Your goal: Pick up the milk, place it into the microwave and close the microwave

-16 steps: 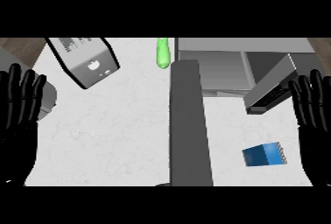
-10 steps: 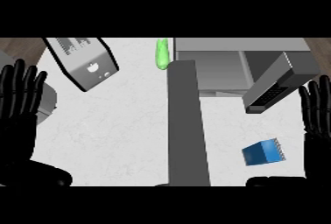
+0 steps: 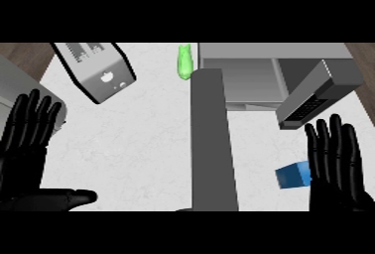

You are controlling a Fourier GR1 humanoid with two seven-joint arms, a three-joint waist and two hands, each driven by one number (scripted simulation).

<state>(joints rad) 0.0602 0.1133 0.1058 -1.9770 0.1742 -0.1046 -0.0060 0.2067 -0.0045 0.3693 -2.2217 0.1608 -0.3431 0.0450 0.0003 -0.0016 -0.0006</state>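
Observation:
The milk is a small blue carton (image 3: 293,174) on the white counter at the lower right. Just to its right my right hand (image 3: 334,163) is held up open, fingers straight, near the carton but not holding it. The grey microwave (image 3: 249,79) stands at the top right with its cavity showing. A part with a keypad (image 3: 316,94) juts out at its right side. A long grey slab (image 3: 212,144) runs from the microwave toward me, left of the carton. My left hand (image 3: 29,144) is open at the left edge, thumb out.
A silver box with a black rim (image 3: 95,69) lies tilted at the top left. A green object (image 3: 184,62) sits at the counter's far edge, left of the microwave. A grey object (image 3: 57,106) shows behind my left hand.
Both hands have come lower in the view. The right hand has shifted left, closer to the blue carton. The left hand's thumb now shows. The carton has not been moved.

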